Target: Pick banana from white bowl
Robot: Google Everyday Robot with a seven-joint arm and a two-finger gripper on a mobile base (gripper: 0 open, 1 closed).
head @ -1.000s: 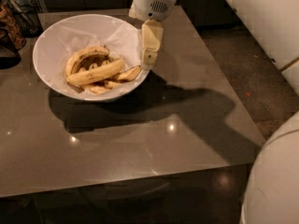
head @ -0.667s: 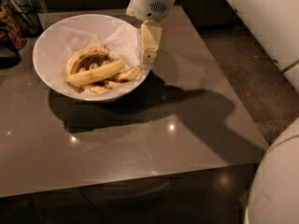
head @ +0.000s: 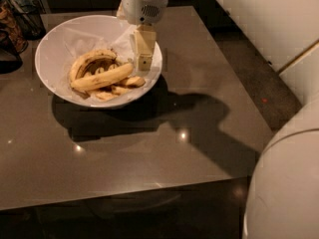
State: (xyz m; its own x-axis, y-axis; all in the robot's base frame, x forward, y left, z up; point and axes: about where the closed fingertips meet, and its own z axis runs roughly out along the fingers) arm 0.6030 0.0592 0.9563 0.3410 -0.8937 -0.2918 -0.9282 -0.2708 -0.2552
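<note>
The white bowl stands at the back left of the dark table, lined with crinkled white paper. In it lies the banana, long, nearly straight and plain yellow. A strongly curved banana with dark streaks lies behind it, and short stubby pieces lie to its right and front. My gripper hangs over the bowl's right side, its tip just right of the banana's right end. It holds nothing that I can see.
The bowl sits on a dark glossy table. A dark wire basket and a patterned object stand at the back left corner. My white arm and body fill the right side.
My gripper has shifted left, further over the bowl and closer to the banana's right end. The bananas have not moved.
</note>
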